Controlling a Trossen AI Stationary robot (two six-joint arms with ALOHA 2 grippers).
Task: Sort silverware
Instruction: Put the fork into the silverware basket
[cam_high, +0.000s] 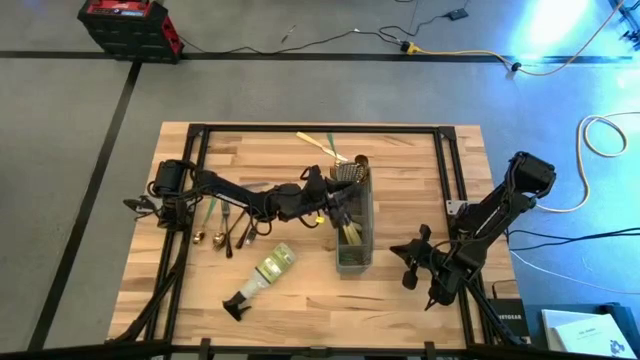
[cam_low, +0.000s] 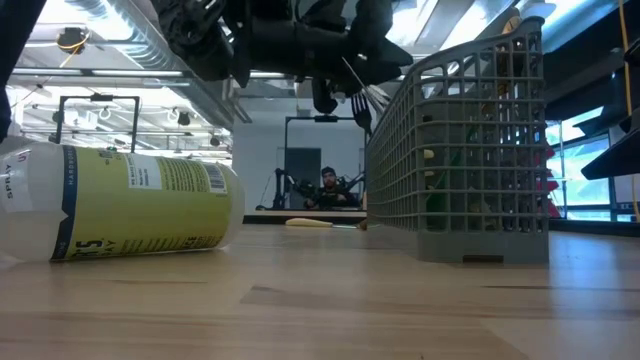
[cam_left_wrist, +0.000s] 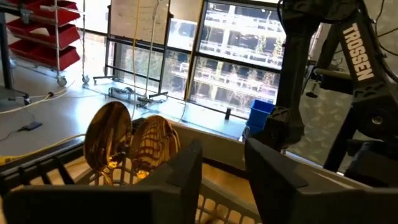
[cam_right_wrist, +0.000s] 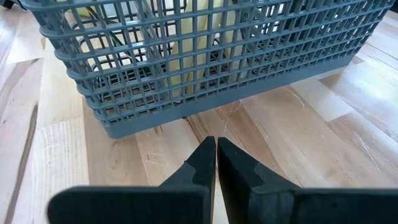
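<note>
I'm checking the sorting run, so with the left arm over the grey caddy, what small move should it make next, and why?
Probably lift the left gripper clear and swing toward the loose silverware on the table. Its fingers stand apart with nothing between them above the caddy, where two gold spoons already stand. The right gripper waits shut nearby.

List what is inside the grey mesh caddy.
The caddy holds upright silverware: two gold spoons at one end and cream-handled pieces further along. The mesh walls and the left gripper above it hide the rest, so no count is possible.
</note>
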